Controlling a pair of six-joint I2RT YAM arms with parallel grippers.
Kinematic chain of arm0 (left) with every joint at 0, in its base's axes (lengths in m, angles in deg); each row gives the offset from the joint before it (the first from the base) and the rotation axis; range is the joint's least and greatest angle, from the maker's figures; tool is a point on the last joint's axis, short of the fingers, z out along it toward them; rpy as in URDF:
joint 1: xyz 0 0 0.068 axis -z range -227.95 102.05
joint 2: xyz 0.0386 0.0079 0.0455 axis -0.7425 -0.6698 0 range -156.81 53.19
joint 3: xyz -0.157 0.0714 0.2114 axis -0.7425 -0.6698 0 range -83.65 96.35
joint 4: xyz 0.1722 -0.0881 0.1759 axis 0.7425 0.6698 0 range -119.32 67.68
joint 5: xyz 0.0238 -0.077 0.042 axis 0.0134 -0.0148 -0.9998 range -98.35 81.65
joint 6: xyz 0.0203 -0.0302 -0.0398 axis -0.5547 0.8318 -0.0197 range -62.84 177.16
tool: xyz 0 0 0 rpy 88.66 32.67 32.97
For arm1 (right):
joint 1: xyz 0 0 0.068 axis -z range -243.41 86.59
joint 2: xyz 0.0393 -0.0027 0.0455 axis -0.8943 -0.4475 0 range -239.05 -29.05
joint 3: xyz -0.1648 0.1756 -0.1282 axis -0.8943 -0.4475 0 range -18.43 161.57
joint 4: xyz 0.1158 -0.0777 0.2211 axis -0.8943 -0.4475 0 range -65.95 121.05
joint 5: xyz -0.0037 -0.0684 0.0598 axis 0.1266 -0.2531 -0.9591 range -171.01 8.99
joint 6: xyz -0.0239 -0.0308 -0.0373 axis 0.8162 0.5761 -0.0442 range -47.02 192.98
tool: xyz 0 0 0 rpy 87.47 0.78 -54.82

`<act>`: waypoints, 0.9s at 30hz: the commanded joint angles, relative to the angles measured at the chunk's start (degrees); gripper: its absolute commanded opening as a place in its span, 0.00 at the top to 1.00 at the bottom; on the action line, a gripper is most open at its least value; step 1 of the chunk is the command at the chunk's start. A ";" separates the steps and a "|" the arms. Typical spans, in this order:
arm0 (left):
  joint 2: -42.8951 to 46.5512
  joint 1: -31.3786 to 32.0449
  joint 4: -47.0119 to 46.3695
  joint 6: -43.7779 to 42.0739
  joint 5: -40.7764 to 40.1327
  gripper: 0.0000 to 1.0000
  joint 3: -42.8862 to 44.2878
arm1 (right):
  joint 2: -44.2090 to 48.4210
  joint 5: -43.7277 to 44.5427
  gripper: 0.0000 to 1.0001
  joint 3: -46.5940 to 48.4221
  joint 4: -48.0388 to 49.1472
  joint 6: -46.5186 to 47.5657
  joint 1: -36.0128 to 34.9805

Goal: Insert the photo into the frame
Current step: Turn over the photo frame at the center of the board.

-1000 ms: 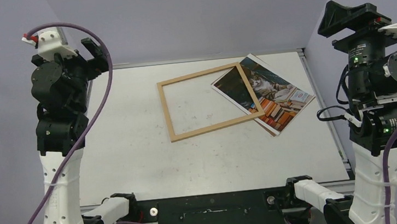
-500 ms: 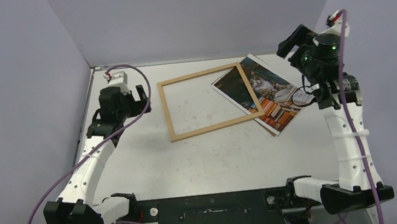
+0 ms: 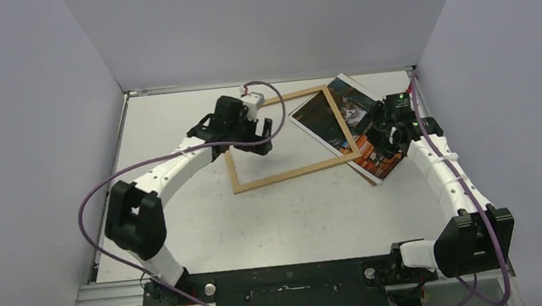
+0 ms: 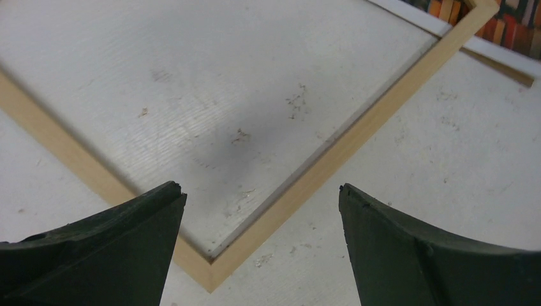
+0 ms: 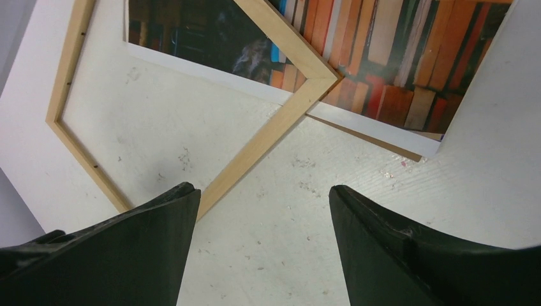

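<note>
— What sort of place is this?
— A robotics lab, a closed test cell. Plain lilac panels [image 3: 263, 26] wall the white table [image 3: 296, 210] on its far, left and right sides.
— What else shows it?
— The left arm [image 3: 172, 166] and right arm [image 3: 446, 173] stand at the table's near edge, by a black rail [image 3: 288, 280], purple cables [image 3: 83, 216] trailing.
</note>
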 commanded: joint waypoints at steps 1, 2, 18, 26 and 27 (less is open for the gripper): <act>-9.64 9.07 6.47 -12.30 -1.85 0.17 10.71 | -2.68 -2.00 0.26 -0.75 2.67 -3.21 -0.55; -12.40 10.66 8.11 -14.36 -2.62 0.21 13.68 | -3.03 -1.85 0.27 -0.94 2.49 -3.28 -0.49; -31.53 17.69 11.50 -17.07 -1.97 0.36 30.14 | -3.50 -3.28 0.29 -7.82 -2.55 -4.73 9.23; -32.56 19.67 11.29 -16.96 -2.45 0.41 28.73 | -1.78 -6.04 0.31 -12.58 -1.35 -4.73 14.79; -32.61 20.06 11.31 -16.76 -2.45 0.41 28.52 | -1.32 -6.13 0.31 -12.97 -0.97 -4.85 14.96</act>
